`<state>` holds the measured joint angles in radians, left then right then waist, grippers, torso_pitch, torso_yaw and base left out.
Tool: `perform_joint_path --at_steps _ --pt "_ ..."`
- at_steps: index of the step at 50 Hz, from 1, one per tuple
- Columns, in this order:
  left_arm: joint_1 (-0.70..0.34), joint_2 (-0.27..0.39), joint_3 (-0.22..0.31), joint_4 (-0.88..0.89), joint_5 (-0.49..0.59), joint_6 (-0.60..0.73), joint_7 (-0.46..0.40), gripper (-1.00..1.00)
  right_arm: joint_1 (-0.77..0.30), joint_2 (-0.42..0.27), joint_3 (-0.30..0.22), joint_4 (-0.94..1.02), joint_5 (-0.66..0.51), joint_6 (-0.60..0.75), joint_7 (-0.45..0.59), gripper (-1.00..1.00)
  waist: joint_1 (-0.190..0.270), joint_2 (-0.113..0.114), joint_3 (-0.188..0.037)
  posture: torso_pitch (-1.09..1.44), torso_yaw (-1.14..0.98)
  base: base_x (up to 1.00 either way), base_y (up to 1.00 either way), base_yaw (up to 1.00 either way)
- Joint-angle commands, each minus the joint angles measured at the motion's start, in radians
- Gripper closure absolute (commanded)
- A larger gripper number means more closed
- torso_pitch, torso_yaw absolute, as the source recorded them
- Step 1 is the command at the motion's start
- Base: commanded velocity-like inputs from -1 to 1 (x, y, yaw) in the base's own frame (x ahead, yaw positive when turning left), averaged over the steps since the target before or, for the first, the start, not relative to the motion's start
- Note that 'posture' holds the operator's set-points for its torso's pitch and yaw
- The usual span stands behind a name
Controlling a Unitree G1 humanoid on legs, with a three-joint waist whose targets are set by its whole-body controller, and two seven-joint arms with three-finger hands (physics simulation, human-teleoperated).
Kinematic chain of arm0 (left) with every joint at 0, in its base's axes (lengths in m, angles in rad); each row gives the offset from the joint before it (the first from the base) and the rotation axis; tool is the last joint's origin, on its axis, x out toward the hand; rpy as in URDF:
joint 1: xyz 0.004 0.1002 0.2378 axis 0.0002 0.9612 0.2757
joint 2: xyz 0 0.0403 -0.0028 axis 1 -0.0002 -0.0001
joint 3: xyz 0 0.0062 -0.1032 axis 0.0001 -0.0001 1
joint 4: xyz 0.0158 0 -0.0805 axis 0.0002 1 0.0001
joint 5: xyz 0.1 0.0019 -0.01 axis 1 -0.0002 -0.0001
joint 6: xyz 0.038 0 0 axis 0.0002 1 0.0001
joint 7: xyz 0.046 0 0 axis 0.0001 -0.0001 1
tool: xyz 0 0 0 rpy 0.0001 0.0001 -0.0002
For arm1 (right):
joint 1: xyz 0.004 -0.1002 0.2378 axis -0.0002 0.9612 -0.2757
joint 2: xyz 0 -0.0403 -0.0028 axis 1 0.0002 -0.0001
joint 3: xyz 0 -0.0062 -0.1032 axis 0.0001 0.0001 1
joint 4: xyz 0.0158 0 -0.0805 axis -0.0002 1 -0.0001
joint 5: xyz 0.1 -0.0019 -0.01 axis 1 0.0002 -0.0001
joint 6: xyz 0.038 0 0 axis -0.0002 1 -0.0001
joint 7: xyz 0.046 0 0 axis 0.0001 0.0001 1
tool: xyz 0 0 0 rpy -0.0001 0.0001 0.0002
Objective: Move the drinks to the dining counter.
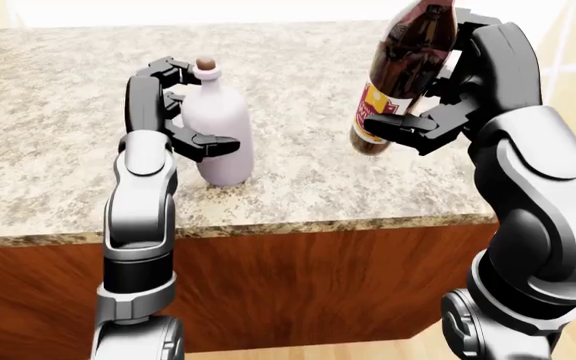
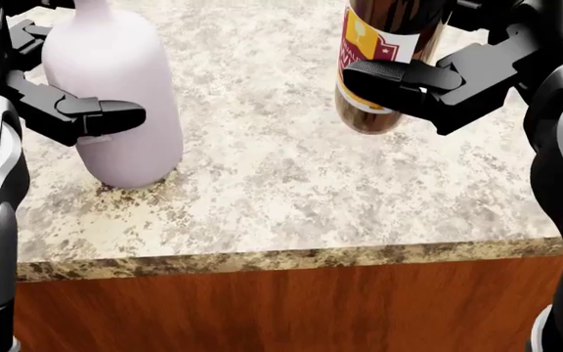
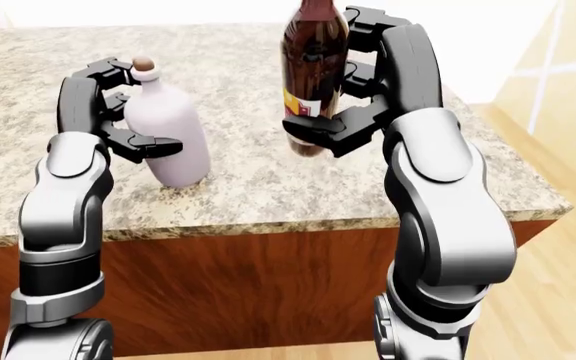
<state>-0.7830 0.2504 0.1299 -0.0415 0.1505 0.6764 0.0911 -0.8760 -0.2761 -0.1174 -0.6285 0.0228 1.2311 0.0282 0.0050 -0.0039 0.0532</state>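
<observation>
A pale pink bottle [image 1: 220, 127] with a cork stands upright on the speckled granite counter [image 1: 58, 150]. My left hand [image 1: 183, 105] is closed round it, with one finger across its body and others by its neck. A brown bottle [image 1: 405, 52] with a yellow and red label is in my right hand [image 1: 430, 101], which is shut on it. It is slightly tilted, with its base just above the counter, to the right of the pale bottle. Its top is cut off in the left-eye view.
The counter's near edge runs across the head view [image 2: 282, 260], with a reddish wood panel [image 1: 318, 277] below it. The counter's right end shows in the right-eye view [image 3: 558, 202], with light wood floor [image 3: 568, 277] beyond.
</observation>
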Motion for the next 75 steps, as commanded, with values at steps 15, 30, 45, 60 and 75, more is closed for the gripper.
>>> perform_joint_path --at_steps 15,30,45,60,75 --pt "-0.028 0.007 0.001 -0.022 0.013 -0.065 0.011 0.51 -0.037 -0.004 -0.018 -0.039 -0.012 -0.065 -0.011 1.0 -0.005 0.001 -0.032 0.0 0.0 0.0 0.0 0.0" --pt "-0.023 -0.001 0.002 -0.02 0.02 -0.069 0.003 -0.13 -0.034 -0.003 -0.019 -0.031 -0.015 -0.074 -0.008 1.0 -0.007 0.002 -0.03 0.0 0.0 0.0 0.0 0.0" --pt "0.002 -0.003 0.002 -0.043 0.012 -0.068 0.005 -0.42 -0.026 0.004 -0.012 -0.032 -0.02 -0.08 -0.008 1.0 -0.005 0.003 -0.034 0.0 0.0 0.0 0.0 0.0" --pt "0.013 -0.003 0.003 -0.092 0.013 -0.037 -0.009 -0.91 -0.035 0.016 0.001 -0.007 -0.031 -0.094 -0.008 1.0 -0.003 0.004 -0.036 0.0 0.0 0.0 0.0 0.0" --pt "0.1 0.02 0.044 -0.316 -0.018 0.088 -0.05 -1.0 -0.087 0.102 0.083 0.224 -0.138 -0.249 0.014 1.0 -0.009 0.013 -0.039 0.0 0.0 0.0 0.0 0.0"
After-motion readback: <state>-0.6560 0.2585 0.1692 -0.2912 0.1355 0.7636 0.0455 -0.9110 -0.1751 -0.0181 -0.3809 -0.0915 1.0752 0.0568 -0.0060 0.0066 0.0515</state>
